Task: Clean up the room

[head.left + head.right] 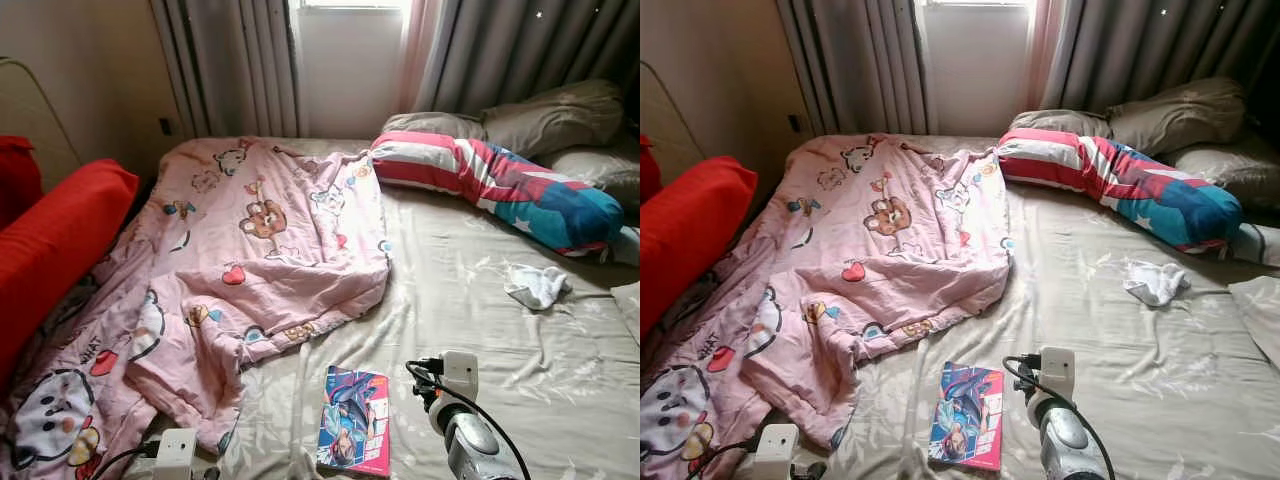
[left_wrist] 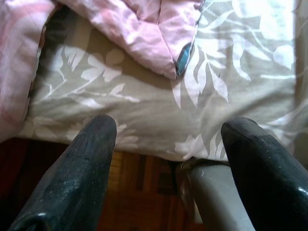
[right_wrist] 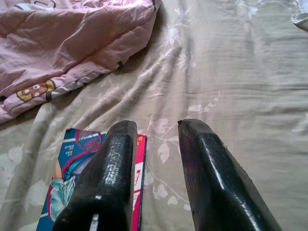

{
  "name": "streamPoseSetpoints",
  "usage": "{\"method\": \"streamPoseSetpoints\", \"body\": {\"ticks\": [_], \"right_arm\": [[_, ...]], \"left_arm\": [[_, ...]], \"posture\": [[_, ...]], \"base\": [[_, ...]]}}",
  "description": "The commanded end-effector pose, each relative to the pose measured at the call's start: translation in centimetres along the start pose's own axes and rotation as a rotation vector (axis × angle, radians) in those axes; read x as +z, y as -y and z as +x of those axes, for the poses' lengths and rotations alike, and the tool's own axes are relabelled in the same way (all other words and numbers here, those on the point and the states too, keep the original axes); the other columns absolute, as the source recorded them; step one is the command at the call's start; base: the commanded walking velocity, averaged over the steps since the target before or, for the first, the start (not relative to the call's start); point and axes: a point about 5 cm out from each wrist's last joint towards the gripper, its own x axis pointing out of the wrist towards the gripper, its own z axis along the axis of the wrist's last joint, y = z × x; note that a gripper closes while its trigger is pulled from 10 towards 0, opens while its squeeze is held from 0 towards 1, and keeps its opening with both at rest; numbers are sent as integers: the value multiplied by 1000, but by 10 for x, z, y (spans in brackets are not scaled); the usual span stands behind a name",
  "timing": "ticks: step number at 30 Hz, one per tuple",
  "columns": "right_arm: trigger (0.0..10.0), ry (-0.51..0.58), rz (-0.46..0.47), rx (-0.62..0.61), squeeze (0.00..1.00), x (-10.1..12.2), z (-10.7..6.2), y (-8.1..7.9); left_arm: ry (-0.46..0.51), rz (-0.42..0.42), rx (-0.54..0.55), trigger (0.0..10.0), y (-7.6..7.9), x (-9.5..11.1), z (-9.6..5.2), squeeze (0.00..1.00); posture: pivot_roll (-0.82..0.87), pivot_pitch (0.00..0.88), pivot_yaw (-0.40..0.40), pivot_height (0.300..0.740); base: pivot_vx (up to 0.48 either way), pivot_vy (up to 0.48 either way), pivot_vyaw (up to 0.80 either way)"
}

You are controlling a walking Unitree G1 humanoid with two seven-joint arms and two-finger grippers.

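A: Right hand [image 3: 154, 144]?
B: Fingers slightly spread, empty, hovering over bed [image 1: 480, 330]; book [image 1: 354, 420] just beside, at its 9 o'clock.
A: Left hand [image 2: 166, 144]?
B: Spread wide, at bed's foot edge.
A: Step?
B: Probably approaching book; next shift left, lower, pinch it.

Legible text: "WHAT" printed on the pink cartoon blanket [image 1: 88, 350]. The book [image 1: 354, 420] cover bears lettering too small to read.
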Motion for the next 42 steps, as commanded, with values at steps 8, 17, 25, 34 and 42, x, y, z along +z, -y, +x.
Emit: {"method": "streamPoseSetpoints", "body": {"ticks": [8,17,25,34,42], "right_arm": [[10000,72,-33,33,0,23,8,-9],[10000,52,-79,30,0,21,7,-2],[10000,88,-64,13,0,37,11,2],[10000,125,-45,26,0,39,10,2],[10000,112,-49,28,0,39,11,1]], "left_arm": [[57,-41,20,10000,-2,12,2,0],[77,-105,31,10000,5,21,4,0],[140,-127,11,10000,10,37,7,0],[207,-143,11,10000,9,50,7,0],[307,-128,36,10000,11,67,6,0]], "posture": [[80,5,-31,690],[81,43,-80,690],[63,43,-88,675],[87,105,-89,670],[92,138,-82,651]], "base": [[0,0,0],[0,0,0],[0,0,0],[0,0,0],[0,0,0]]}}
